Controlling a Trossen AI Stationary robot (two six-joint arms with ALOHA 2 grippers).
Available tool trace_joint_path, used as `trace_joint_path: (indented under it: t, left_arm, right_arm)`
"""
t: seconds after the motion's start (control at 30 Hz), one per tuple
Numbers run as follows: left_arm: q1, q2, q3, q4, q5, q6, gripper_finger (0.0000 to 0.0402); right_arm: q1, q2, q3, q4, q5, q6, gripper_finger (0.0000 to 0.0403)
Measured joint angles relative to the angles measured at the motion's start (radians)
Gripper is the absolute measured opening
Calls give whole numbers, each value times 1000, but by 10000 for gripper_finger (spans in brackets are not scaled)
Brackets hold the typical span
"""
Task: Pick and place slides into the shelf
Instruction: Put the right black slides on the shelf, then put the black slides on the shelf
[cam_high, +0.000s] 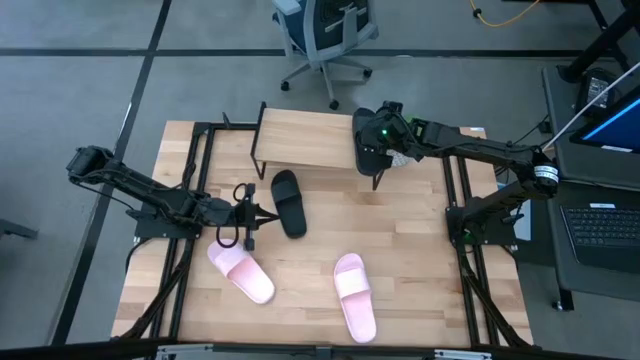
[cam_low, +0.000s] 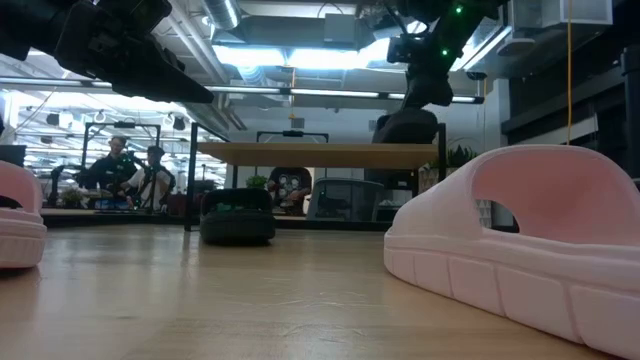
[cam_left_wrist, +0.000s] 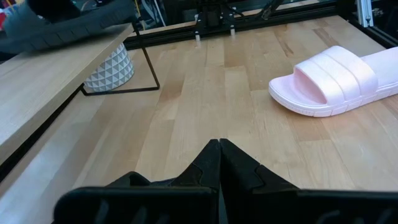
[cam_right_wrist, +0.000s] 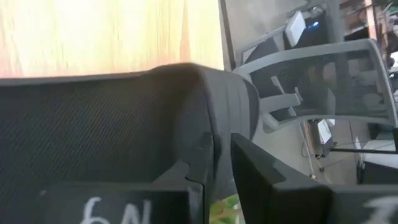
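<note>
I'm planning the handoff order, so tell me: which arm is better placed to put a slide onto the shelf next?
The right. Its gripper is shut on a black slide at the right end of the shelf. The left gripper holds nothing, jaws shut, beside the other black slide on the table.

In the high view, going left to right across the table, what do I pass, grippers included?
Left pink slide → left gripper, shut and empty → loose black slide → right pink slide → right gripper, shut on the second black slide at the shelf's right end.
</note>
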Motion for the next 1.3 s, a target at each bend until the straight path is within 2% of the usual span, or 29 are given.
trace_joint_path:
  t: [0.57,1.0,1.2,1.3]
  left_arm:
    - [0,0,0,0,0,-1,0]
    - [0,0,0,0,0,-1,0]
    - [0,0,0,0,0,-1,0]
    - [0,0,0,0,0,-1,0]
  right_arm:
    - [3,0,0,-27,-33,66,59]
    - [65,-8,0,10,-35,65,59]
    - [121,-11,77,-3,-35,71,59]
    - [153,-11,123,-23,-34,133,59]
